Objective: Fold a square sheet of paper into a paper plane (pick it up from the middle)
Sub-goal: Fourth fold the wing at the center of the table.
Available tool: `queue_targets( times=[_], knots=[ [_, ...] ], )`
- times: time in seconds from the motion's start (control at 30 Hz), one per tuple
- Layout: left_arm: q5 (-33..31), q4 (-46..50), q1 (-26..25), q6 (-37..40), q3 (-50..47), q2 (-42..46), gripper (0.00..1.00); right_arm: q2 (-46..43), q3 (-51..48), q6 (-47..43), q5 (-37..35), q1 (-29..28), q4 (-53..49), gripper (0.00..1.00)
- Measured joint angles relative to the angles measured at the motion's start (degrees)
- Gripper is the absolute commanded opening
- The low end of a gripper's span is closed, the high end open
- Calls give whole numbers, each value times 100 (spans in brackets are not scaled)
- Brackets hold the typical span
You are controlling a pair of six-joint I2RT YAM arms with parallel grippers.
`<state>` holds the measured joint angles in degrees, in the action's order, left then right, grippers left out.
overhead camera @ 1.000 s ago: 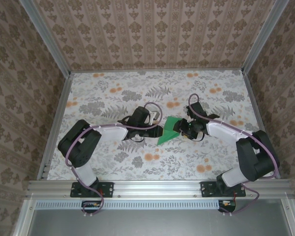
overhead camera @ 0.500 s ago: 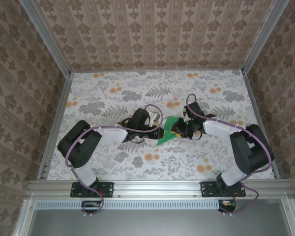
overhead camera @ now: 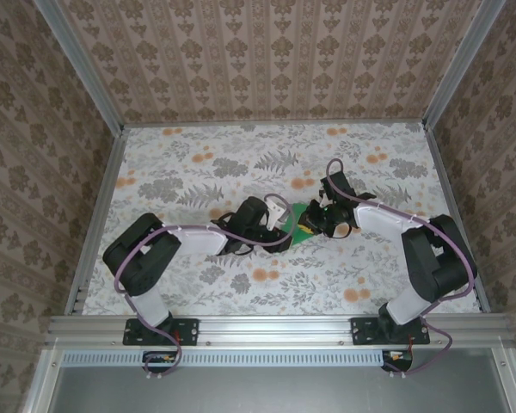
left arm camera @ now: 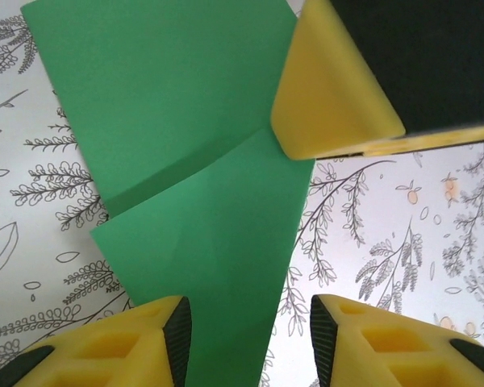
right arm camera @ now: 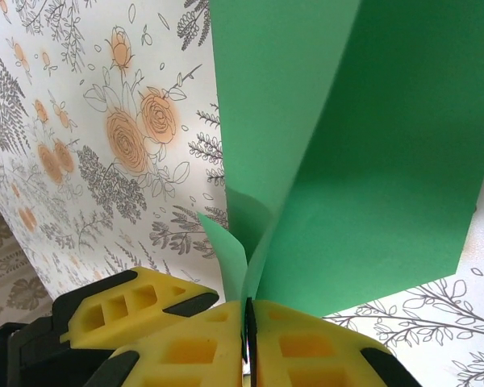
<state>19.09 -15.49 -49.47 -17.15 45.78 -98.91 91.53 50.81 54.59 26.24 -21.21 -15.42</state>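
The green paper (left arm camera: 194, 161) is creased, partly folded, one edge pinched.

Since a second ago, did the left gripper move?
Yes. Judged against the orange flower print on the cloth in front of it, the left gripper shifted slightly down in the top view.

The light is bright, white and even in all three views, and it seems to come from above. In the top view the left arm (overhead camera: 193, 234) throws a soft, short shadow on the patterned cloth (overhead camera: 198, 163), and the corners look slightly softer than the middle. In the left wrist view the green sheet of paper (left arm camera: 185, 121) is sharp, with a thin shadow along its fold, while the yellow fingers (left arm camera: 137, 343) near the lens are a little blurred. In the right wrist view the yellow pads (right arm camera: 306, 347) are soft too, and the paper is paler where it curves.
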Motion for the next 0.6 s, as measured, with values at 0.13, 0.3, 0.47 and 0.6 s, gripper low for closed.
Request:
queue_targets(
  times=[0.13,0.3,0.47,0.6],
  knots=[
    [-98,-111,-7,225,-46,-4,42,48,11,87,46,2,-22,12],
    [-140,-306,-42,382,-55,-114,42,48,68,138,127,2,-63,13],
    [-138,-431,-81,444,-81,-227,41,48,129,160,149,2,-66,13],
    [-149,-476,-81,476,-81,-326,34,48,157,164,149,2,-68,17]
  ],
)
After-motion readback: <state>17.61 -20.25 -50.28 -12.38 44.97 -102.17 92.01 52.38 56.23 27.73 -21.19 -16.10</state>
